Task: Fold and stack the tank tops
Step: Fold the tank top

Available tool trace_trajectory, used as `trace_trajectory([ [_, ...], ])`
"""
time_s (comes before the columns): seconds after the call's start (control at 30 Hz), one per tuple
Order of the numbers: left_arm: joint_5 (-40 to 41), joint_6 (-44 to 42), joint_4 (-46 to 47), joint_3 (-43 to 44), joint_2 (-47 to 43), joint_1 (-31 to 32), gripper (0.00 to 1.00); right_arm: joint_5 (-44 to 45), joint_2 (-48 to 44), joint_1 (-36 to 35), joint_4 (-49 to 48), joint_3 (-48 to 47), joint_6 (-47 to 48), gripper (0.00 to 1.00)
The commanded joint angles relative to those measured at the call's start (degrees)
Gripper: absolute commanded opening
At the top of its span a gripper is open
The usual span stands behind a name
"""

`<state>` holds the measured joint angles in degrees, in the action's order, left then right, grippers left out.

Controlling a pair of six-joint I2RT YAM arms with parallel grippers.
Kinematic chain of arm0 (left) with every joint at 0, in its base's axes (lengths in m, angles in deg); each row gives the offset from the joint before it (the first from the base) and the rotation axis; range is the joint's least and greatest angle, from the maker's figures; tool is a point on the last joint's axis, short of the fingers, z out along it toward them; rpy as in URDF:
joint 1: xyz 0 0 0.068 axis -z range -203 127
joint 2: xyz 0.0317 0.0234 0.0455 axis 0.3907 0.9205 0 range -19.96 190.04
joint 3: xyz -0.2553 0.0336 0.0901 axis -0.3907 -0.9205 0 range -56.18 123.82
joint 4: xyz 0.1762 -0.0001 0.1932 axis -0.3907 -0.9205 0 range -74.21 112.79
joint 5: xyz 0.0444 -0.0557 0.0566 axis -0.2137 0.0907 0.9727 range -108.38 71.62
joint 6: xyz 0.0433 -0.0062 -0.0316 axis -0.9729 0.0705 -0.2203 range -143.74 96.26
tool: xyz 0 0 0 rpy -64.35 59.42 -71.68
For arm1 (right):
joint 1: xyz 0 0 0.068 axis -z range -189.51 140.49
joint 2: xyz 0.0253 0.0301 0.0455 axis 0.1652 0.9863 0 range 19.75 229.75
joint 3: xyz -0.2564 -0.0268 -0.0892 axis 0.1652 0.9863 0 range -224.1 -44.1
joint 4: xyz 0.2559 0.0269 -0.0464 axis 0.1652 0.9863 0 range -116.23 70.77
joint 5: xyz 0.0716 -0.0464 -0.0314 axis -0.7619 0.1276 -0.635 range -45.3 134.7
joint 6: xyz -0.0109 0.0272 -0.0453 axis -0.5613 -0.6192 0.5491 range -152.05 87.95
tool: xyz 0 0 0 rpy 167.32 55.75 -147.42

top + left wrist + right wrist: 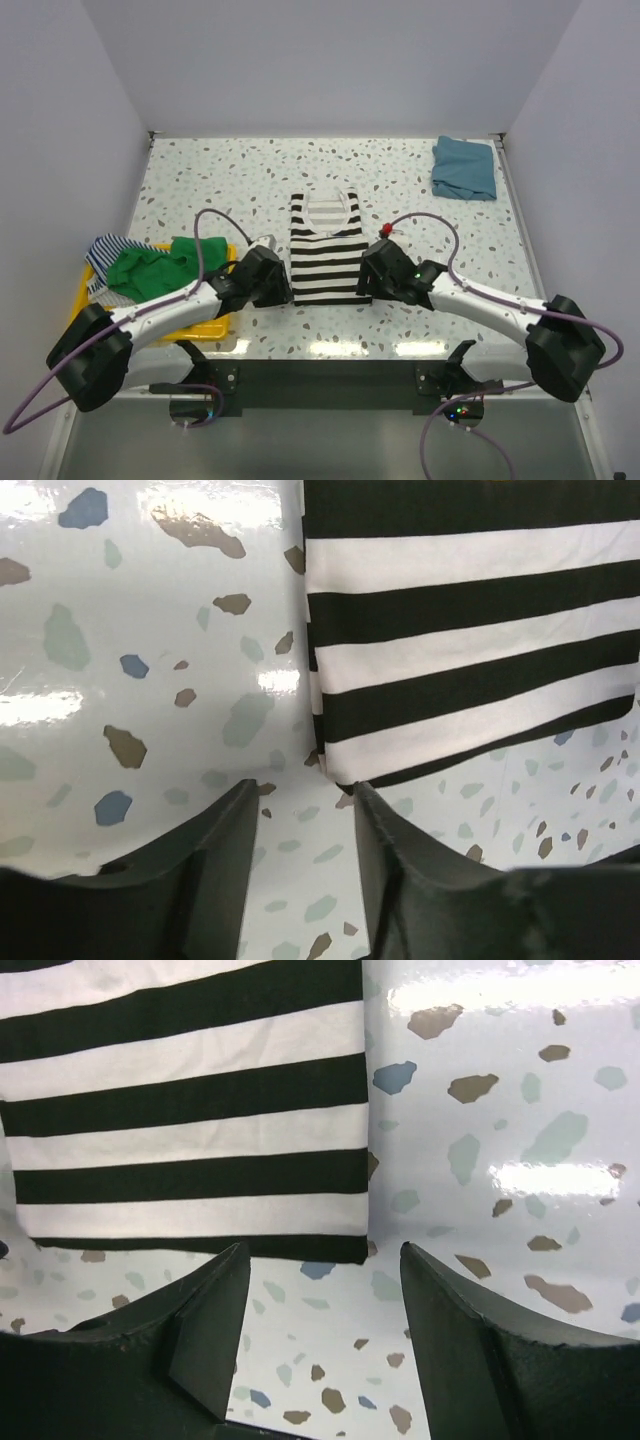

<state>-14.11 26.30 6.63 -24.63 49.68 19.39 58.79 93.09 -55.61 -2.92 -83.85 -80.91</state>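
Hovering both arms at the striped top's near corners, nothing gripped.
I see the left jaws parted narrowly and the right jaws wider, both empty, flanking the black-and-white tank top (pixel 325 262) lying flat mid-tabletop (pixel 220 175). A green top (pixel 150 268) and a thin-striped top (pixel 105 250) sit heaped at the yellow bin (pixel 213 322) by the left edge. A folded teal top (pixel 465 167) rests at the far right corner.
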Motion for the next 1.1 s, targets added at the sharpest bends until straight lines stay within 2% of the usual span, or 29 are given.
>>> trace_trajectory([
  [0.0,1.01,1.8,-6.25,-0.08,-3.9,-0.55,0.52,2.7,-4.51,0.14,6.57,-1.13,-1.41,0.65],
  [0.13,-1.28,3.13,-2.04,-3.59,-5.14,-1.08,0.56,0.42,-6.72,0.14,4.39,3.96,-3.86,0.64],
  [0.37,-11.64,7.52,13.94,-12.02,-4.96,-4.25,0.52,-5.64,-3.91,1.98,-4.93,9.77,-6.33,0.63],
  [0.5,-12.8,9.45,17.2,-15.2,-7.33,-4.42,0.5,-6.88,-5.4,2.95,-8.36,12.5,-7.91,0.62],
  [0.7,-12.01,12.36,19.5,-18.1,-11.2,-4.69,0.51,-5.3,-9.53,3.66,-8.02,13.82,-9.58,0.61],
  [0.8,-11.48,13.76,20.99,-18.89,-10.68,-5.21,0.52,-5.73,-9.1,4.36,-8.63,14.0,-10.37,0.57],
  [0.97,-15.43,17.28,31.78,-23.81,-8.74,-7.23,0.51,-6.44,-7.51,4.8,-10.65,14.7,-10.9,0.52],
  [1.07,-15.7,17.46,33.65,-24.78,-8.04,-7.67,0.51,-6.61,-6.99,4.97,-12.14,15.49,-11.43,0.52],
])
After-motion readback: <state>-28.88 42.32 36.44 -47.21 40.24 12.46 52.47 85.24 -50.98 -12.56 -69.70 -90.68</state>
